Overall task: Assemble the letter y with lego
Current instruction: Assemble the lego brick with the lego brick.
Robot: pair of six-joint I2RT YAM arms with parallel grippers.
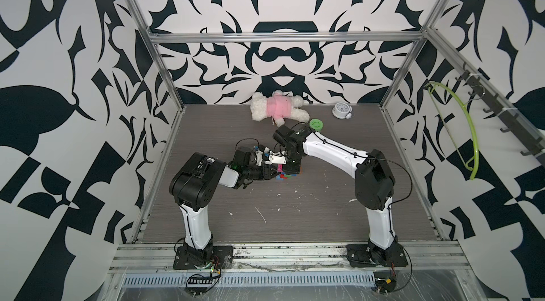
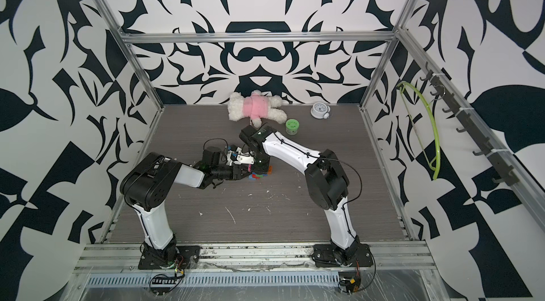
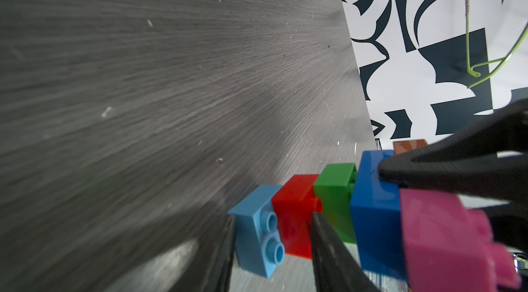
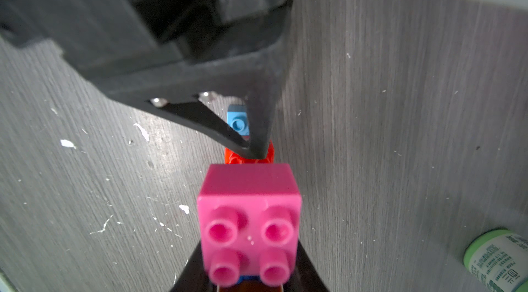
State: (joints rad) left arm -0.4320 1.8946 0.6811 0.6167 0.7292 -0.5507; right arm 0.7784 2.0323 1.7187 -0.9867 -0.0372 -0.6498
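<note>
The left arm [image 1: 203,175] and right arm [image 1: 333,149] fold low, wrists meeting over the middle of the table [image 1: 295,220]. The left gripper [image 3: 273,217], roughly half open, clamps 2 bricks of the letter y [image 1: 284,177], the light blue brick [image 3: 251,227] and the red brick [image 3: 291,219]. The right gripper [image 1: 290,170], pointing down and closed tight, pinches its blue bar [image 3: 374,219].

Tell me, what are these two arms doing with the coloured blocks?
They are assembling a lego letter y on the table. The right gripper is shut on the blue bar beside the pink brick. The left gripper has its fingers straddling the light blue brick and red brick at the stem's end; whether it grips them is unclear.
</note>
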